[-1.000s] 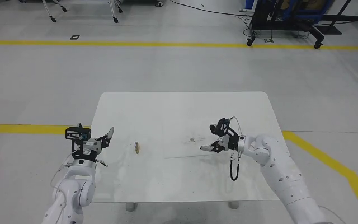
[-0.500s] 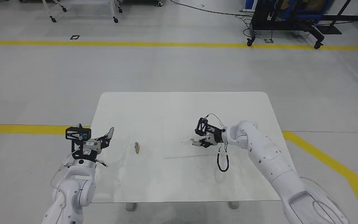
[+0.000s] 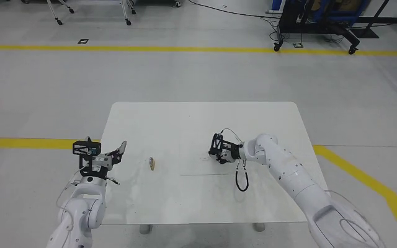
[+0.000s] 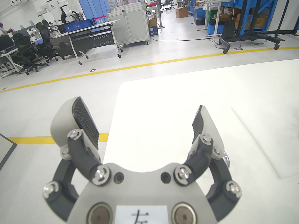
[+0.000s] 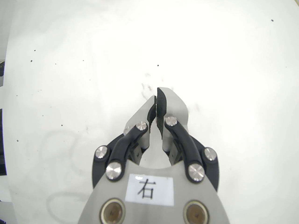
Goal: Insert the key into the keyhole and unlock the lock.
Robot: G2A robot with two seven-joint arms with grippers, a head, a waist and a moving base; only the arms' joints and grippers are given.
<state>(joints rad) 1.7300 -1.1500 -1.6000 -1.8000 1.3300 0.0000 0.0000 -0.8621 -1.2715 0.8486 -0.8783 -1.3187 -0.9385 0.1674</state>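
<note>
Status: key not yet in lock; insertion and turning remain.
Your right gripper (image 5: 156, 95) is pinched shut on a sliver, seemingly the key (image 5: 154, 106). Your left gripper (image 4: 140, 109) is wide open and empty. The lock (image 3: 152, 163) lies apart, between them.

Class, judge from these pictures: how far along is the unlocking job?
Done: nothing visible; the lock lies alone on the table. In hand: the right tool is shut mid-table, apart from the lock; whether its pads pinch a key cannot be told. The left tool is open at the table's edge. Left: inserting and turning the key.
</note>
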